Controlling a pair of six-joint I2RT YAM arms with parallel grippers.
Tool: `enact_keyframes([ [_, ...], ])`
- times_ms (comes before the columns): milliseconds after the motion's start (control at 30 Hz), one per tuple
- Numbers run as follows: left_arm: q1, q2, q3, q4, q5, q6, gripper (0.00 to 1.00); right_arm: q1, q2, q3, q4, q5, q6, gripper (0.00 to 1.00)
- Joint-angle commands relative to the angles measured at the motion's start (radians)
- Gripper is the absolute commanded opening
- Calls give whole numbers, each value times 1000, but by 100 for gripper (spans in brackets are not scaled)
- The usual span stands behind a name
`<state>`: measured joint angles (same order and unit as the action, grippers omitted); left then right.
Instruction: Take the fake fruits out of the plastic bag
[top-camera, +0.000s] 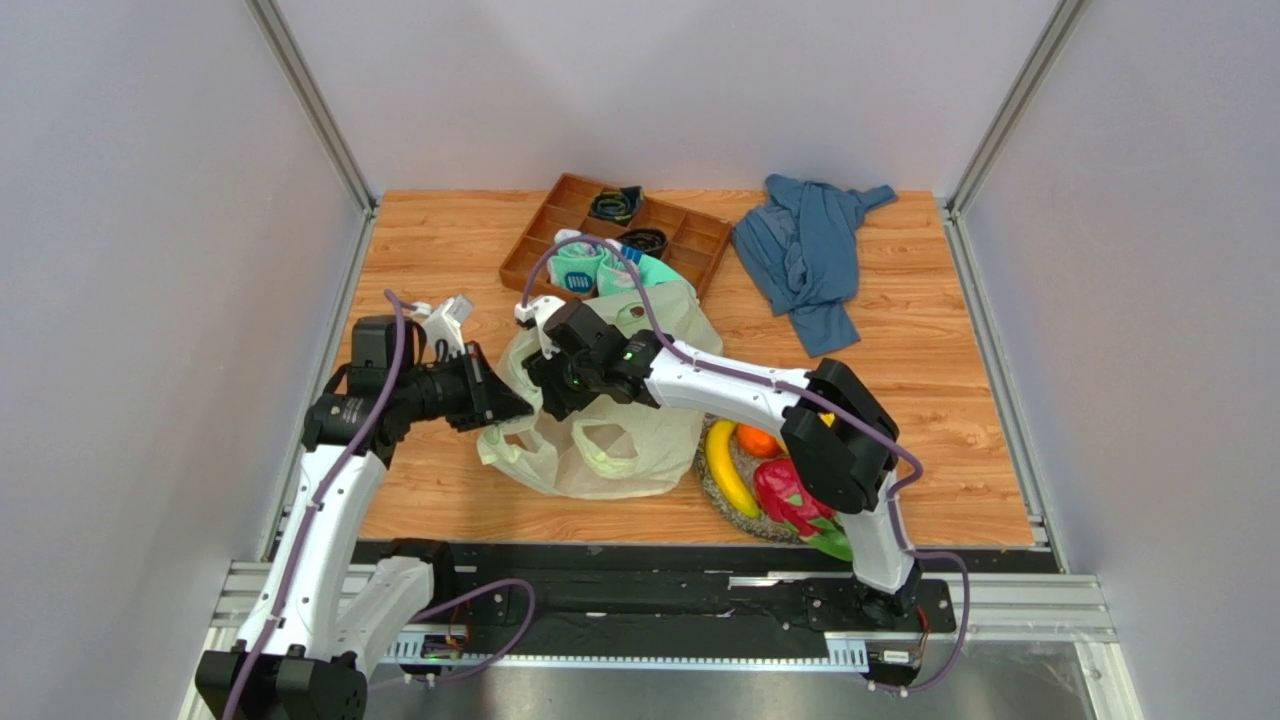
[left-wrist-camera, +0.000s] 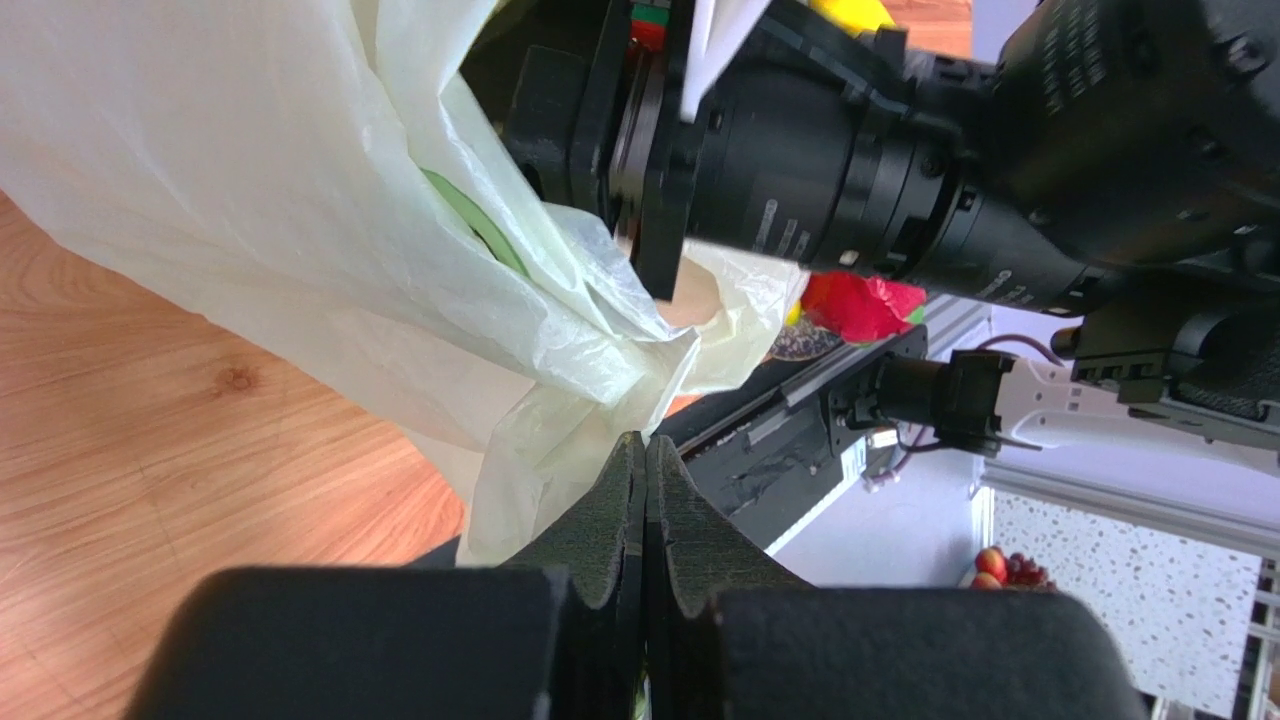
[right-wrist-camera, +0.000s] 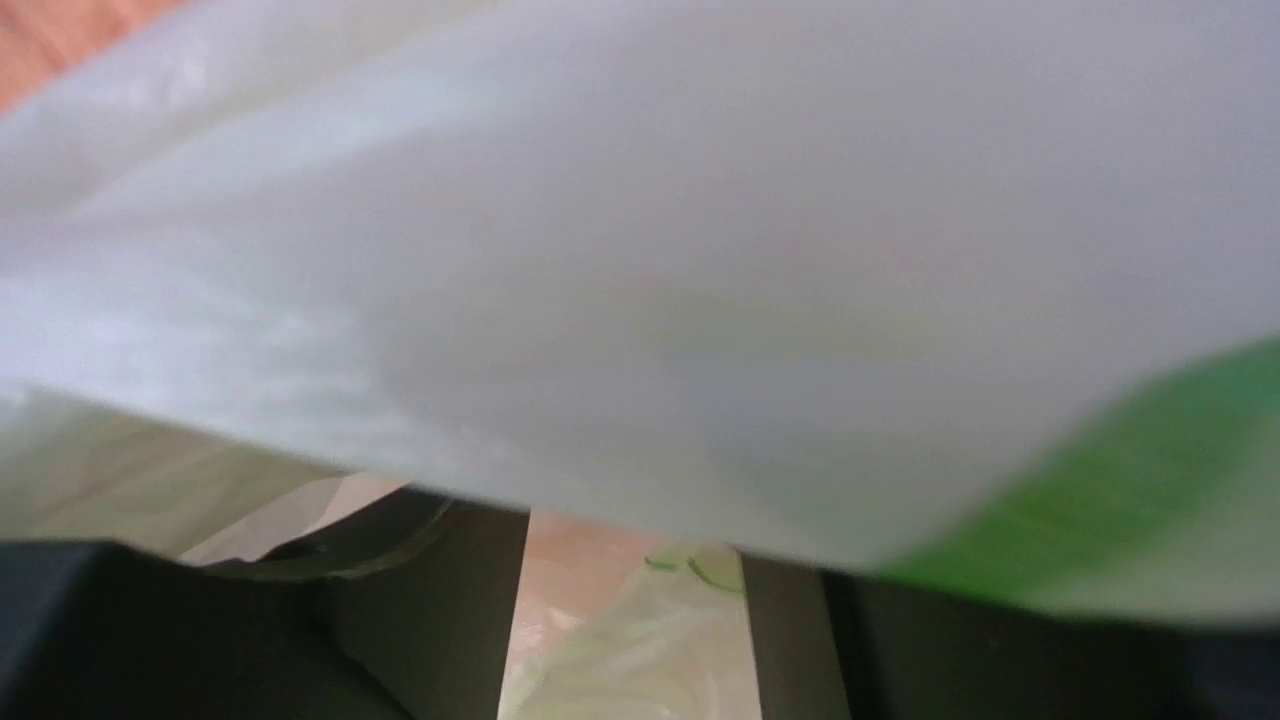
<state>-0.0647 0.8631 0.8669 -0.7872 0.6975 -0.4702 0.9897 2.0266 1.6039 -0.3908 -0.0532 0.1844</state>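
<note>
Left wrist: left tool (left-wrist-camera: 646, 444) clamped on plastic bag (left-wrist-camera: 226, 180); right tool (right-wrist-camera: 634, 600) half open inside it.

Bare wooden tabletop (top-camera: 939, 390) lies open left of the thin pale yellow-green plastic bag (top-camera: 601, 450). A brown wooden compartment tray (top-camera: 559, 218) blocks close behind it

Top view from behind, looking down on table (top-camera: 932, 375), wrist views pressed close against plastic bag (left-wrist-camera: 226, 150), common to all.

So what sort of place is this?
Probably a robot lab test cell: a wooden tabletop boxed in by plain grey panels on aluminium framing, left arm and right arm bolted to its edge, fake fruits as props.
</note>
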Motion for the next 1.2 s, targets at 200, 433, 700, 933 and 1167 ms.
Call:
enact_keyframes([
  [200,5,-10,-48,48,57,-25,0,-26,-12,76,52,266,30,94],
  [433,5,7,-51,77,106,-45,0,-55,23,80,14,297,96,100],
  [700,5,-13,-98,72,161,-65,0,-72,78,100,-17,268,188,100],
  [933,5,-33,-112,49,175,-48,0,-75,133,142,-51,282,300,100],
  [1167,5,-30,-120,51,175,-47,0,-77,205,202,-53,242,348,100],
])
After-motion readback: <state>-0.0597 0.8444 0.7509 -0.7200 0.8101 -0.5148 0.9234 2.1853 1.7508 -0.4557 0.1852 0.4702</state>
